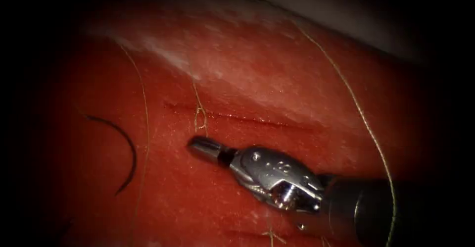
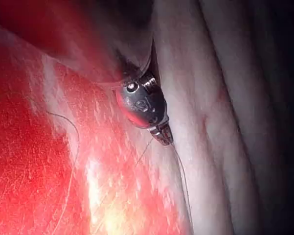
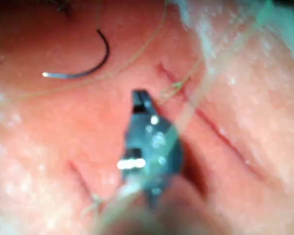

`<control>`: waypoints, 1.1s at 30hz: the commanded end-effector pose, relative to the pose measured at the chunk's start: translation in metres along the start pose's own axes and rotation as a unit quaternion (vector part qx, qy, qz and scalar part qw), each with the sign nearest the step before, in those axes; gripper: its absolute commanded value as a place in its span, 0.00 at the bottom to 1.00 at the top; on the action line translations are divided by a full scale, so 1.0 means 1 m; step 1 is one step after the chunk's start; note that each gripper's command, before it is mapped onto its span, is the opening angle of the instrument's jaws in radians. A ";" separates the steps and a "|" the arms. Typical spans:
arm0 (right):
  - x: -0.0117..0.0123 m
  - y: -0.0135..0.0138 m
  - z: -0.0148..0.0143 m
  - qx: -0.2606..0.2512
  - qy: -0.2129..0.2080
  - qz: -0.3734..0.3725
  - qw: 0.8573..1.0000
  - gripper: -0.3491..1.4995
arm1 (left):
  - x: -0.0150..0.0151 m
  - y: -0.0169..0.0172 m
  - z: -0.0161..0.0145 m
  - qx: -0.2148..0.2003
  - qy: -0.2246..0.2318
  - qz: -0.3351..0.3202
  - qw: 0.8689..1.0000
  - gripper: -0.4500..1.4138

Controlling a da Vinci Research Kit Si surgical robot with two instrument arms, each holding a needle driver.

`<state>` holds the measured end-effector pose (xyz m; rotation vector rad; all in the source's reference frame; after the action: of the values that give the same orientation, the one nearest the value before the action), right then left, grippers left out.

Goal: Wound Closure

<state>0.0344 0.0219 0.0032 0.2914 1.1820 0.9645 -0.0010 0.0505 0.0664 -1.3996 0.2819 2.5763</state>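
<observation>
The curved needle point(image 1: 129, 154) lies free on the tissue point(image 1: 277, 78), left of the cut point(image 1: 247, 119), and no tool holds it. It also rests on the surface in the right wrist view point(image 3: 90, 68). A stitch with a knot point(image 1: 200, 114) crosses the cut near its left end. My right tool point(image 1: 197, 146) hovers just below that knot, jaws shut with nothing seen between them; its tip point(image 3: 139, 98) sits beside the knot point(image 3: 171, 88). My left tool point(image 2: 163, 136) is over pale tissue, jaws shut on the thread point(image 2: 183, 178), which trails from its tip.
One strand of thread point(image 1: 146, 138) runs down the tissue just right of the needle. Another long strand point(image 1: 366, 124) arcs across the right side. A second stitch point(image 1: 271, 235) sits at the near edge. The tissue looks red in the endoscope view.
</observation>
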 end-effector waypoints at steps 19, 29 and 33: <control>-0.0006 -0.0007 0.0003 0.006 0.002 -0.002 1.000 0.00 | -0.0059 -0.0030 0.0053 0.033 -0.028 -0.005 0.999 0.05; -0.0020 -0.0019 -0.0001 0.010 -0.015 -0.008 1.000 0.00 | -0.0084 -0.0026 0.0062 0.030 -0.032 -0.001 0.999 0.05; -0.0023 -0.0020 -0.0003 0.011 -0.018 -0.009 1.000 0.00 | -0.0084 -0.0025 0.0064 0.027 -0.030 -0.004 0.999 0.05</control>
<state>0.0342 0.0190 0.0029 0.3137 1.1584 0.9293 -0.0005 0.0537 0.0760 -1.2964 0.3314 2.5773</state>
